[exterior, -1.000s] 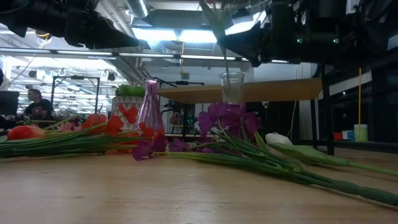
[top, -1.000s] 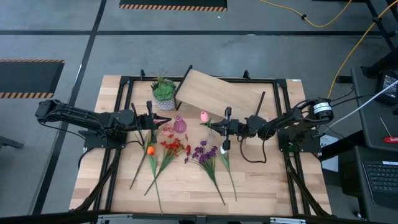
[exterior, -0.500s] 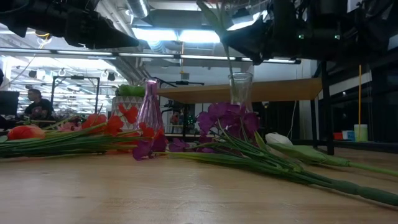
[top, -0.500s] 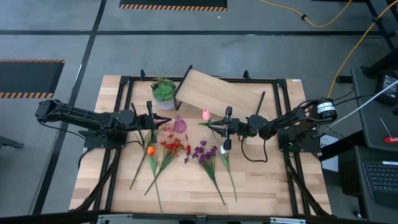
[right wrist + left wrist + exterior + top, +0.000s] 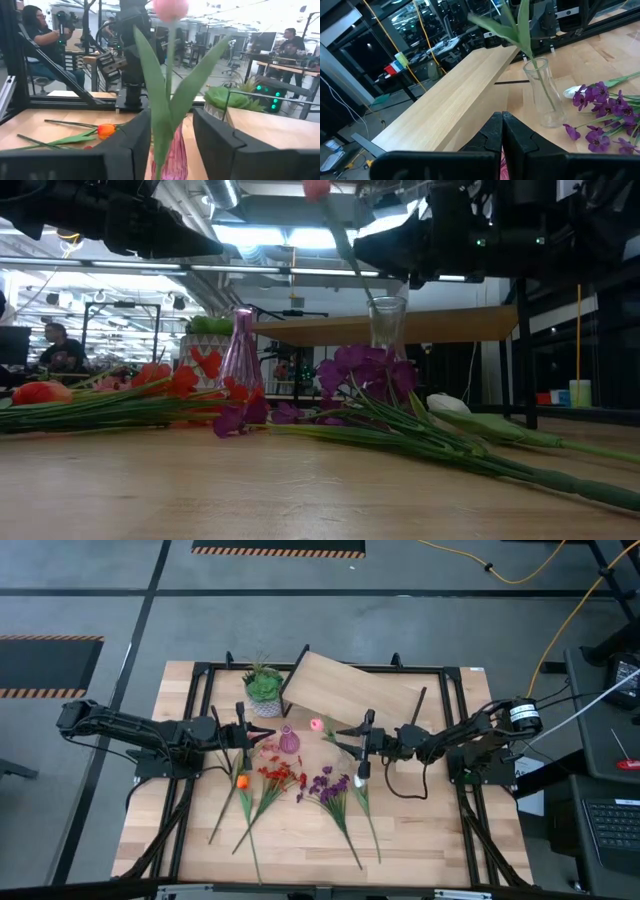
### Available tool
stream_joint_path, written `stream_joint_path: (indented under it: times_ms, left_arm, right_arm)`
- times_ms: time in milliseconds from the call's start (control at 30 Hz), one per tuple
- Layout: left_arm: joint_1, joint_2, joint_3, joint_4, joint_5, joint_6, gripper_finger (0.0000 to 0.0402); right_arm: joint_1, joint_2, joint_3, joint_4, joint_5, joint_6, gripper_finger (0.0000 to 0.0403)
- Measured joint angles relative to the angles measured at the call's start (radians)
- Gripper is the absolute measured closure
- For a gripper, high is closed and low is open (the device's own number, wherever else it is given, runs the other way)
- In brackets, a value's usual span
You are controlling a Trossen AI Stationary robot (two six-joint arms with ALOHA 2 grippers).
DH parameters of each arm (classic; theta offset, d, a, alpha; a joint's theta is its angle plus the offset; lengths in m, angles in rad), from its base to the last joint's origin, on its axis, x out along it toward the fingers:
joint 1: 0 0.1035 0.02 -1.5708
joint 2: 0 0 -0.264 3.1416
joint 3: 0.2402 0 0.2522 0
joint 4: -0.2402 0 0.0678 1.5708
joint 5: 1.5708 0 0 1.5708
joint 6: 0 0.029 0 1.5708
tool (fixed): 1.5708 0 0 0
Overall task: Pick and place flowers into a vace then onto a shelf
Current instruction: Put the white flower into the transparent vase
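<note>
A pink tulip (image 5: 170, 10) stands with its stem in a clear glass vase (image 5: 388, 325), leaning toward the table's left; its blossom (image 5: 316, 724) shows from above. My right gripper (image 5: 346, 740) is open, its fingers (image 5: 215, 140) on either side of the stem and leaves. I cannot see that they touch. My left gripper (image 5: 238, 736) waits shut at the left, above the table. More flowers lie on the tabletop: an orange tulip (image 5: 241, 781), red clusters (image 5: 275, 778), purple clusters (image 5: 330, 785) and a white tulip (image 5: 358, 781). The shelf (image 5: 350, 690) stands behind.
A pink glass vase (image 5: 288, 741) stands just left of the clear vase. A spiky green plant in a white pot (image 5: 264, 687) sits at the back by the shelf's left end. Black frame rails (image 5: 200, 760) run along the table's sides. People sit beyond the table.
My right gripper has opened and let go of the pink tulip. The tulip has sunk lower into the clear vase and tipped toward the table's left, so its blossom now shows in the low view. The left arm has kept still.
</note>
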State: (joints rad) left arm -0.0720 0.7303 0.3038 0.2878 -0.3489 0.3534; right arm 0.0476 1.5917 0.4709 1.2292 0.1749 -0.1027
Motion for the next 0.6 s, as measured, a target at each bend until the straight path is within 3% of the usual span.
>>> stream_joint_path:
  times_ms: [367, 600]
  left_arm:
    - [0.0, 0.0, 0.0, 0.0, -0.001, 0.0, 0.04]
    - [0.0, 0.0, 0.0, 0.0, 0.007, 0.0, 0.04]
  right_arm:
    - [0.009, -0.157, 0.001, -0.206, 0.0, 0.019, 0.0227]
    - [0.018, -0.308, 0.037, -0.536, 0.03, 0.05, 0.0235]
